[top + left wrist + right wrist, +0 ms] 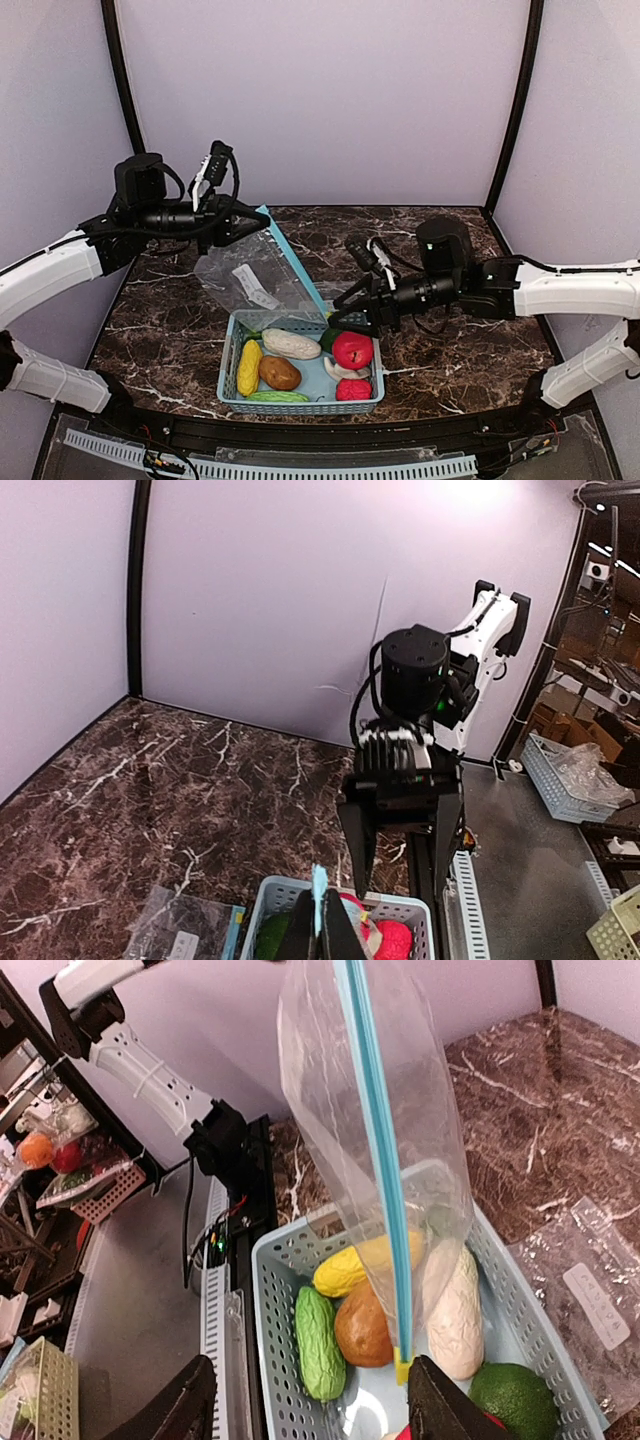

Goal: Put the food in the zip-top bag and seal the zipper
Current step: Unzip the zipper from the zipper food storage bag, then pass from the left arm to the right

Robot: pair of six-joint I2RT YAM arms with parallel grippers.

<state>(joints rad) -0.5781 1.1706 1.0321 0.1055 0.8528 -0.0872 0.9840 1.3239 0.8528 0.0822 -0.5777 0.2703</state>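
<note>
A light blue basket [228, 352] holds the food: yellow corn [249, 367], brown potato [280, 373], white radish [291, 343], red apple [352, 349], green pod [278, 397], small red fruit [353, 390], white mushroom [343, 370] and a dark green fruit [328, 338]. My left gripper [255, 222] is shut on the blue zipper edge of the clear zip-top bag [296, 270], which hangs down to the basket's far rim. The right wrist view shows the bag [400, 1090] hanging over the corn [345, 1272] and radish [455, 1310]. My right gripper [335, 315] is open and empty just above the basket's far right corner.
A second clear bag with a white label [250, 285] lies flat on the marble table behind the basket and the held bag. The basket sits near the table's front edge. Purple walls enclose the table on the left, back and right.
</note>
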